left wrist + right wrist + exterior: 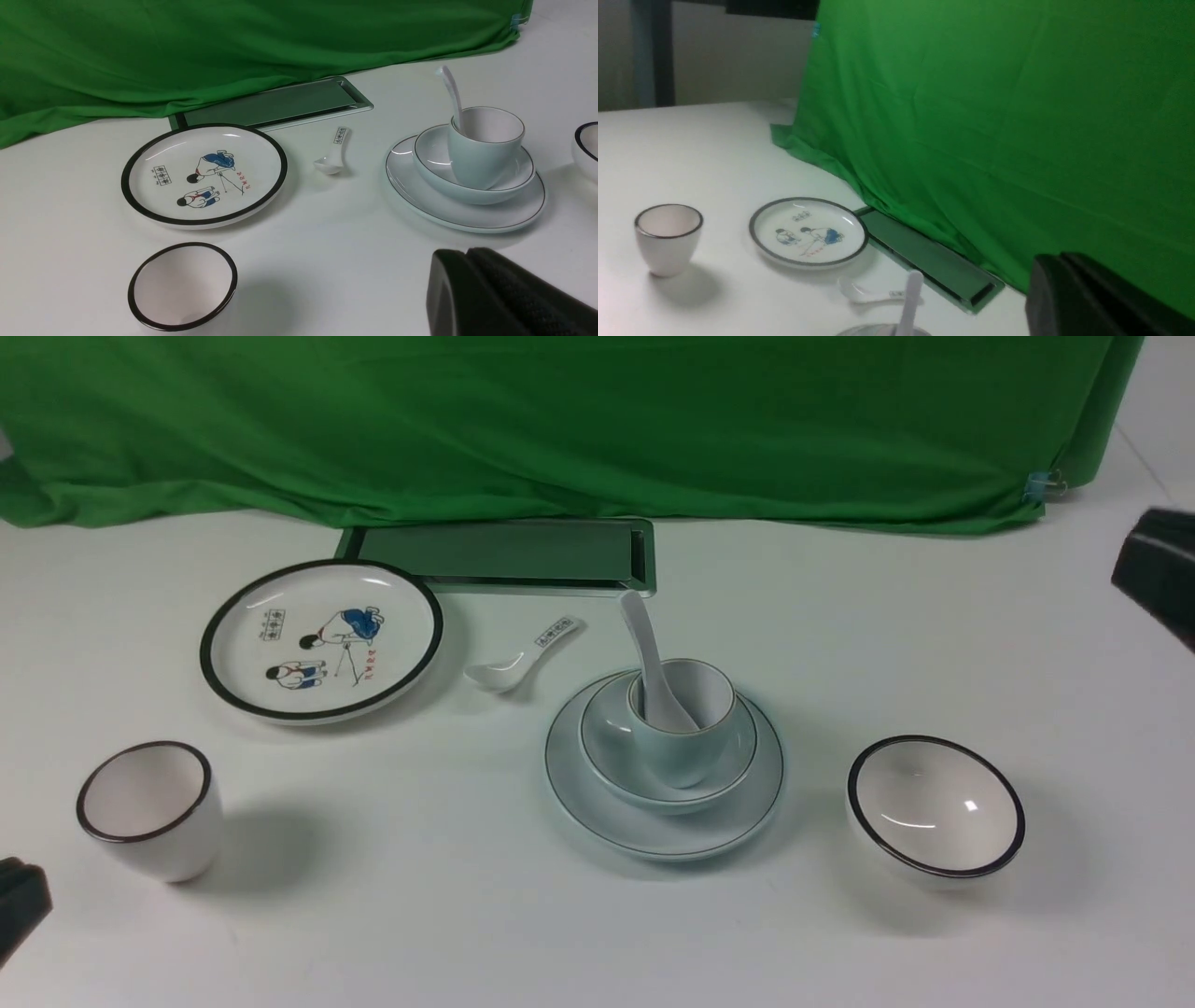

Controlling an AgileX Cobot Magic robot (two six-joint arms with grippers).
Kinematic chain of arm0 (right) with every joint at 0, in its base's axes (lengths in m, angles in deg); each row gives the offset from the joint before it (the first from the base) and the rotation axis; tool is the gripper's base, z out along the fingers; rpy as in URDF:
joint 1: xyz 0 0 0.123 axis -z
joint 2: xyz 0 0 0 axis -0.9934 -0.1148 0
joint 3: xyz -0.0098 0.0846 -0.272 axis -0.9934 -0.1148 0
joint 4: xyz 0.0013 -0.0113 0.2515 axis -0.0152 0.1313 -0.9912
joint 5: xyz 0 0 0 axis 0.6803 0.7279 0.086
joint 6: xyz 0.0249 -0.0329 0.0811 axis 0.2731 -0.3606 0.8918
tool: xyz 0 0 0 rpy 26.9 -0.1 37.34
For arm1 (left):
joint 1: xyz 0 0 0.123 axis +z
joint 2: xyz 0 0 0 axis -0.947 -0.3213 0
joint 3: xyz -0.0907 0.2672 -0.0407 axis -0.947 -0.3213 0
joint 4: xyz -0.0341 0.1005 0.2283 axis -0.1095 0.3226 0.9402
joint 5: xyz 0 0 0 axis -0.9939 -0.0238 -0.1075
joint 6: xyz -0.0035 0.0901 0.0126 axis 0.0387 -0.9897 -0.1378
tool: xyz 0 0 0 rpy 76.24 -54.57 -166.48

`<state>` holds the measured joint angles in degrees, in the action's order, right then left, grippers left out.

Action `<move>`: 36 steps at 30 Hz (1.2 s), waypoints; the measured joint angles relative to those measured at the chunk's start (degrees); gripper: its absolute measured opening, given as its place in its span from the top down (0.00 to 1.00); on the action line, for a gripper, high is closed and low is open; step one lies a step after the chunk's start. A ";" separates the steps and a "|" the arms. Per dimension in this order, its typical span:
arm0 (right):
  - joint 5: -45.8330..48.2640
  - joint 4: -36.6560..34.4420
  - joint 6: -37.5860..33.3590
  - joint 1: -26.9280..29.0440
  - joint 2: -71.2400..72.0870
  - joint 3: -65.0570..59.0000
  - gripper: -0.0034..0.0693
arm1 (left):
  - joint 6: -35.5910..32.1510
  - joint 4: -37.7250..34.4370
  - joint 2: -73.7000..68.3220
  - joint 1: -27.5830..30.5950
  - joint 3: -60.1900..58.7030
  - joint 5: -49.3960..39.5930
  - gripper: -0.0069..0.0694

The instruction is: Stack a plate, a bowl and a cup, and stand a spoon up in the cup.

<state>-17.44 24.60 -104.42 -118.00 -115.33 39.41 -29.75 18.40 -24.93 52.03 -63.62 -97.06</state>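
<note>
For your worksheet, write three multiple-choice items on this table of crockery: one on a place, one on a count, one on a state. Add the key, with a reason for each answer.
1. Where is the plain white spoon?
A. flat on the picture plate
B. in the black-rimmed cup
C. in the pale blue-green cup

2. How many spoons show in the front view?
A. one
B. two
C. three

3. How does the pale blue-green bowl sit?
A. upright on the pale plate
B. upside down on the table
C. inside the black-rimmed bowl

Key:
1 C, its handle rises out of that cup's mouth.
2 B, the standing one plus a printed spoon lying on the table.
3 A, it rests rim up on the plate, with the cup inside it.
</note>
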 joint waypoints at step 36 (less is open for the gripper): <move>9.32 21.97 31.45 38.68 34.92 -36.88 0.94 | 0.00 0.00 0.00 0.00 0.00 0.26 0.95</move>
<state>-8.12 46.57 -72.97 -79.32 -80.41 2.53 -29.75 18.40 -24.93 52.03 -63.62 -96.80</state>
